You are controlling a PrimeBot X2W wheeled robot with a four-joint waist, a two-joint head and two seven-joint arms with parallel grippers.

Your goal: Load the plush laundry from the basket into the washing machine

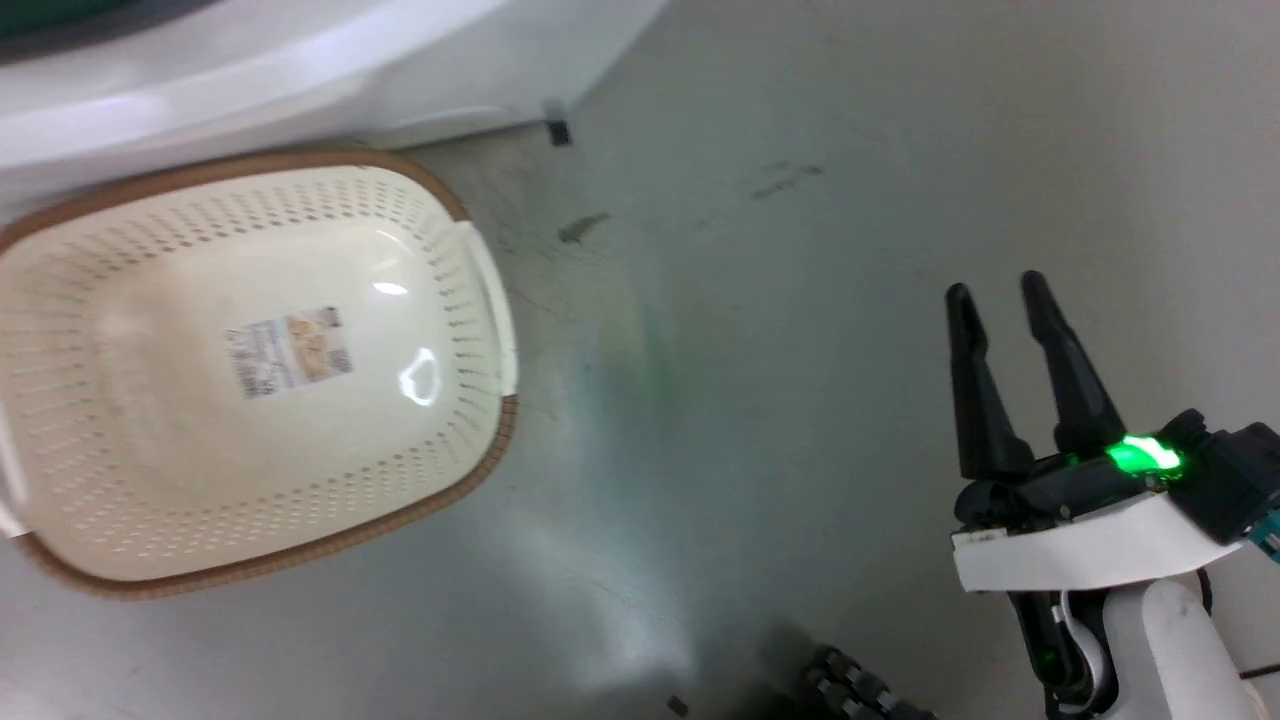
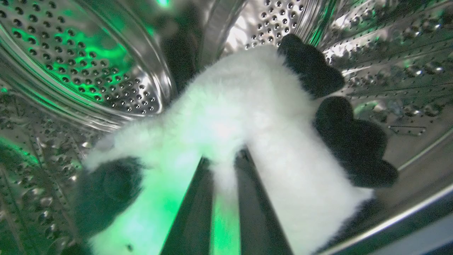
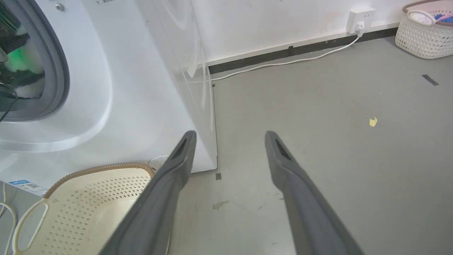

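Inside the washing machine's steel drum (image 2: 70,53) lies the plush laundry (image 2: 247,106), white and fluffy with black limbs. My left gripper (image 2: 224,157) is shut on a fold of its white fur, one dark finger on each side. The cream basket (image 1: 470,215) stands on the floor against the washing machine (image 1: 300,70), with nothing in it but the sticker on its bottom. My right gripper (image 1: 1000,290) hovers open over the grey floor, well to the right of the basket. In the right wrist view the right gripper (image 3: 230,136) points past the washing machine (image 3: 141,88) and the basket (image 3: 99,168).
A white woven basket (image 3: 423,32) with clothes stands at the far wall. A wall socket (image 3: 359,19) feeds a white cable running along the skirting to the machine. A yellow scrap (image 3: 372,122) lies on the open grey floor.
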